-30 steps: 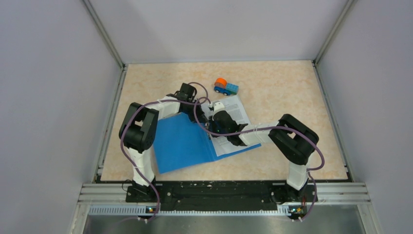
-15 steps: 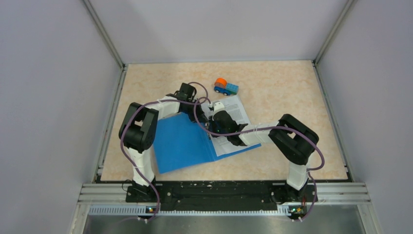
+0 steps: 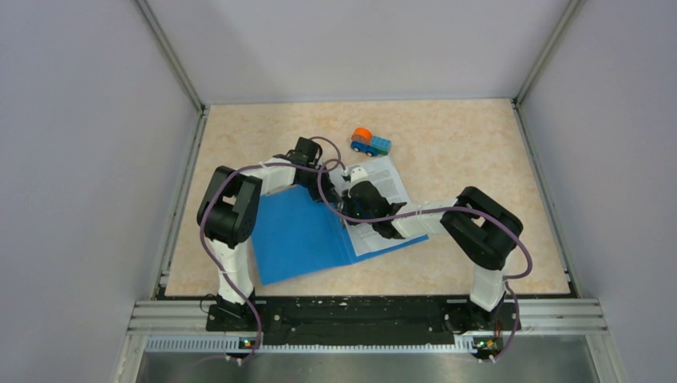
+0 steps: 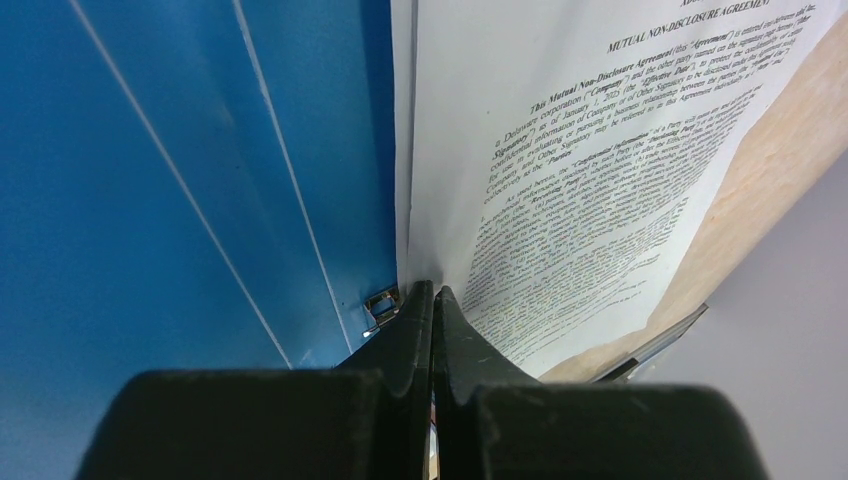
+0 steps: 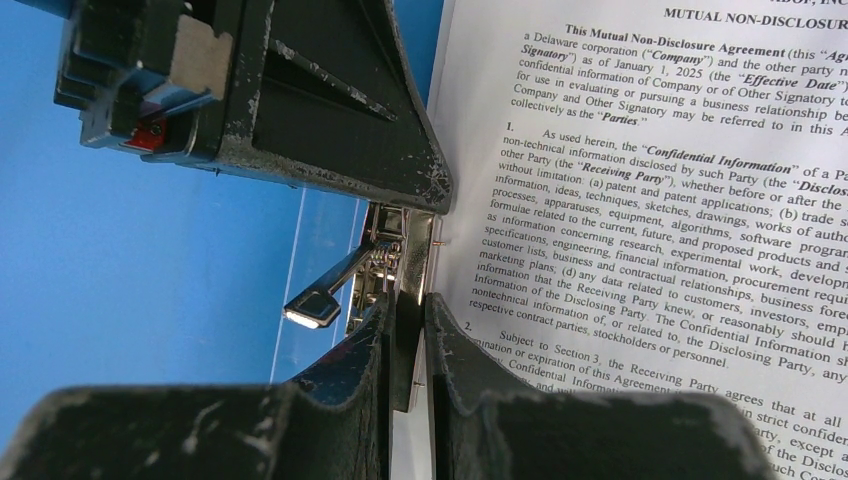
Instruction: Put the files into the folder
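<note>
The blue folder (image 3: 299,231) lies open on the table with the files (image 3: 389,187), white printed sheets, on its right half. Both grippers meet at the spine. My left gripper (image 3: 329,190) is shut with nothing between its fingers. Its tips (image 4: 432,292) rest where the blue cover (image 4: 150,200) meets the files (image 4: 560,180), beside the metal clip (image 4: 383,303). My right gripper (image 5: 410,300) is shut on the clip's upright metal plate (image 5: 408,250) at the edge of the files (image 5: 650,200). The clip's lever (image 5: 318,303) sticks out over the folder (image 5: 150,250).
A small blue-and-orange toy truck (image 3: 371,142) stands just beyond the files' far corner. Grey walls enclose the table (image 3: 479,152) on three sides. The left gripper's body (image 5: 300,100) fills the upper left of the right wrist view.
The left arm's elbow has shifted very slightly to the right. Both grippers, the folder and the files stay where they were.
</note>
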You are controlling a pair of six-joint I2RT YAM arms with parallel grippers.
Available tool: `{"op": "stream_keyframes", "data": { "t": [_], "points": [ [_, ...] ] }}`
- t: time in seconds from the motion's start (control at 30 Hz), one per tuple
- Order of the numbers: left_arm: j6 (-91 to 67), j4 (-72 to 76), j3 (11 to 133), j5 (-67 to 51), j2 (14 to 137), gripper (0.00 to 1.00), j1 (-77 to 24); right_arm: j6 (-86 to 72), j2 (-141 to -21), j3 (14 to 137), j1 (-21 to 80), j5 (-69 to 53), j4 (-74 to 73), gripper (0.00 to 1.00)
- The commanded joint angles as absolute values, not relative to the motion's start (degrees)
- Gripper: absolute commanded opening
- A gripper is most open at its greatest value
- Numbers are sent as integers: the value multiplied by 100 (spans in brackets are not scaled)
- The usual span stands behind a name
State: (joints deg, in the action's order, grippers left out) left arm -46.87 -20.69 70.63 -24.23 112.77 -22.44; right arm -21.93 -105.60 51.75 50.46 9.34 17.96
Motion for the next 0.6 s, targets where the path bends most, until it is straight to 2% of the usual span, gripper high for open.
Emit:
{"op": "stream_keyframes", "data": {
  "t": [0.0,0.27,0.4,0.57],
  "points": [
    [-4615,-2425,6970,-2100,11490,0,-2285,-2063,-10286,5190,5029,805,1667,7],
    [-4571,-2514,7003,-1887,11520,0,-2285,-2050,-9788,5040,5025,661,1751,26],
    [-4561,-2533,7005,-1823,11529,0,-2285,-2046,-9501,4998,5026,633,1672,29],
    [-4569,-2531,7008,-1803,11521,0,-2285,-2128,-9162,4993,5028,649,1499,29]
  ]
}}
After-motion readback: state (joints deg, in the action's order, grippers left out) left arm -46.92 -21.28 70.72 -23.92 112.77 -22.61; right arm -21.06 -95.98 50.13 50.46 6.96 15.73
